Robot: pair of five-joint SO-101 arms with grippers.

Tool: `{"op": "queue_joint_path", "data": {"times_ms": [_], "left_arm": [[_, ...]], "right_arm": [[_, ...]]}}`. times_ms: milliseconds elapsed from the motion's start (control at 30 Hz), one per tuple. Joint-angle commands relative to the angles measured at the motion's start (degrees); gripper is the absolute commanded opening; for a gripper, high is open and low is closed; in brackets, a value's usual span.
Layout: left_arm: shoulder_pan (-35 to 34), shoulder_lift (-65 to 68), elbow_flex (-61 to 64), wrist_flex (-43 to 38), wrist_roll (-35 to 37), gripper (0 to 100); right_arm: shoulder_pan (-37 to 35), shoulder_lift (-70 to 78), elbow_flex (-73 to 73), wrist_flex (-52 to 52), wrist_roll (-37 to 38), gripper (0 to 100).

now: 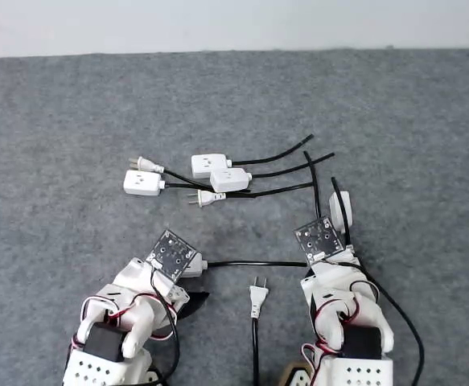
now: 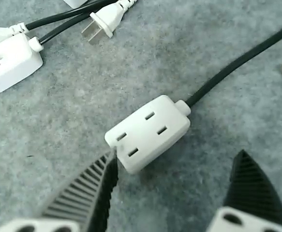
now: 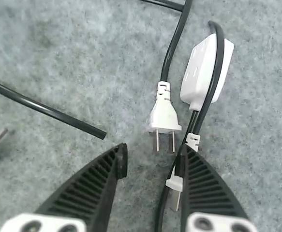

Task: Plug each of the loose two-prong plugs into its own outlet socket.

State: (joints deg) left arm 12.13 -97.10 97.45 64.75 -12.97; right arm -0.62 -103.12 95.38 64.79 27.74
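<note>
Progress: none that I see; left gripper fingers spread near a socket, right gripper likewise spread near a loose plug.

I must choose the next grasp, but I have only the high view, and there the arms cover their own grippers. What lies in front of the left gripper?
Observer: A white socket, slotted face up, lies just ahead of the open left gripper.
Operator: Thank you. And the right one?
Observer: The right gripper is open too, with a white plug just ahead, its prongs pointing back at the gripper.
Operator: Is something else close to it?
Observer: Yes, a second plug lies right beside one finger.
</note>
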Motion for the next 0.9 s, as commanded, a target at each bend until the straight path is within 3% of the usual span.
{"op": "queue_joint_path", "data": {"times_ms": [0,267,633,733,867], "left_arm": [[0.6,-0.6,-0.7,0.3,0.3,35],[-1.9,-0.6,-0.6,-4.2,0.2,35],[-20.0,-0.2,-9.5,-6.6,-1.0,35],[-20.5,-0.2,-13.3,-3.3,-5.4,35],[-18.9,-0.1,-20.2,0.8,-5.5,35]], "right_arm": [[-0.6,-0.8,1.1,0.0,-0.5,17.3],[-0.6,-0.8,1.1,0.0,-0.5,17.3],[-0.6,-0.8,1.1,0.0,-0.5,17.4],[-0.6,-0.8,1.1,0.1,-0.5,17.4],[-0.6,-0.8,1.1,0.1,-0.5,17.5]]}}
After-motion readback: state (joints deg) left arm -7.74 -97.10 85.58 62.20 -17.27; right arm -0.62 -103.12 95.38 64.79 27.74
